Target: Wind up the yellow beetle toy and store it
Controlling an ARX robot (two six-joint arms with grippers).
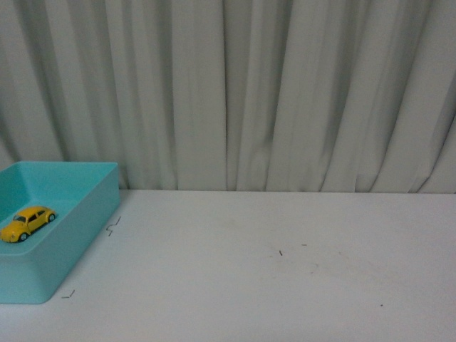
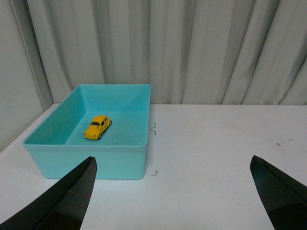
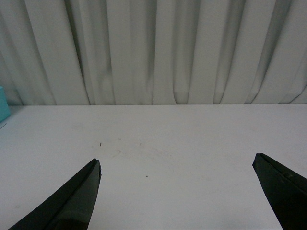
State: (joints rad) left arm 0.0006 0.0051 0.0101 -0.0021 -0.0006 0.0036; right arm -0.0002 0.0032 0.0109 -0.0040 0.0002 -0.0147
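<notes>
Beetle: yellow toy car (image 1: pixel 27 223) sits on its wheels on the floor of the bin, nothing touching it; also seen from the left wrist (image 2: pixel 98 127).
Bin: teal, open-topped, rectangular (image 1: pixel 85 221); stands at the far left of the bench, close to the curtain.
Bench: white, matte (image 1: pixel 285 271); a few small dark specks mid-surface, thin corner marks just beside the bin's right wall.
Curtain: pale, pleated (image 1: pixel 285 92); hangs behind the bench across the whole width.
Left claw: (image 2: pixel 172 191) wide open, holds nothing; dark fingers spread at the frame edges, above the bench on the near side of the bin.
Right claw: (image 3: pixel 177 191) wide open, holds nothing; over bare bench, well apart from the bin, whose edge just shows at one side of that view.
</notes>
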